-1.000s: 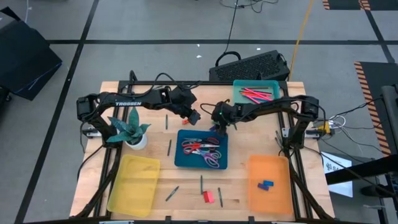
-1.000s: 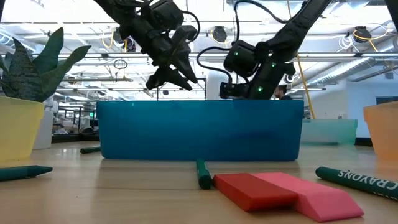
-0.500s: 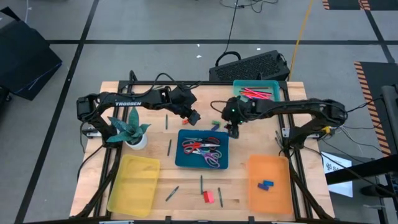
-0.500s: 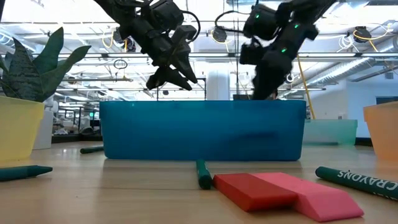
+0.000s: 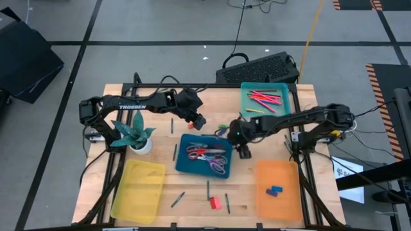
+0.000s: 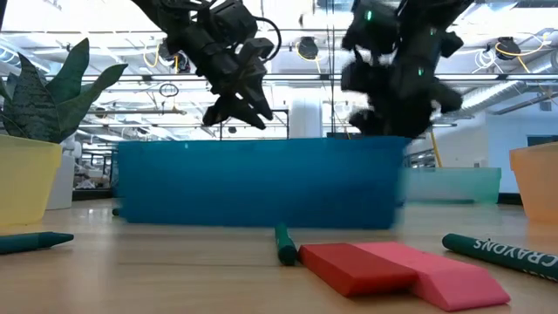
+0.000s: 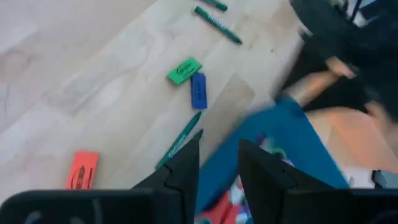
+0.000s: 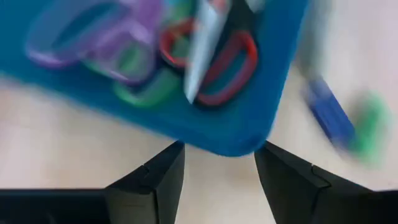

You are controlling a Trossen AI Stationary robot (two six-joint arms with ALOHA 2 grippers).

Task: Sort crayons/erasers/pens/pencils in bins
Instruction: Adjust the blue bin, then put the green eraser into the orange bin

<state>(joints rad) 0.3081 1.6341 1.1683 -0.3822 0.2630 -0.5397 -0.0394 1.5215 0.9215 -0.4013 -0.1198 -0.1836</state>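
Note:
The dark blue bin [image 5: 204, 154] holds scissors in the middle of the table. My right gripper [image 5: 243, 152] hangs open at the bin's right rim; in its wrist view a bin corner [image 8: 249, 144] lies just past the open fingers. A blue eraser [image 7: 198, 90] and a green eraser [image 7: 184, 70] lie flat beyond the bin's far rim. An orange-red eraser [image 7: 82, 169] lies left of them. My left gripper [image 5: 199, 120] hovers open above these, clear of the table. A red eraser [image 6: 357, 266] and a pink eraser [image 6: 458, 281] lie near the front edge. My right gripper's open fingers [image 8: 155, 177] stand on either side of the dark blue bin's corner [image 8: 249, 144], the one nearest the blue and green erasers. Blur hides the gap, so I cannot tell whether a finger touches the rim. The bin rests flat on the table.
A teal bin [image 5: 264, 97] with pink pens sits far right, and an orange bin [image 5: 277, 188] with blue erasers near right. A yellow bin [image 5: 138, 189] stands near left, with a potted plant [image 5: 135, 136] at the left. Green crayons [image 6: 285, 244] lie loose around the blue bin.
My right gripper has gone from the blue bin's far rim toward the table's near edge, along the bin's right side. The dark blue bin has slid a little toward the table's left and turned slightly.

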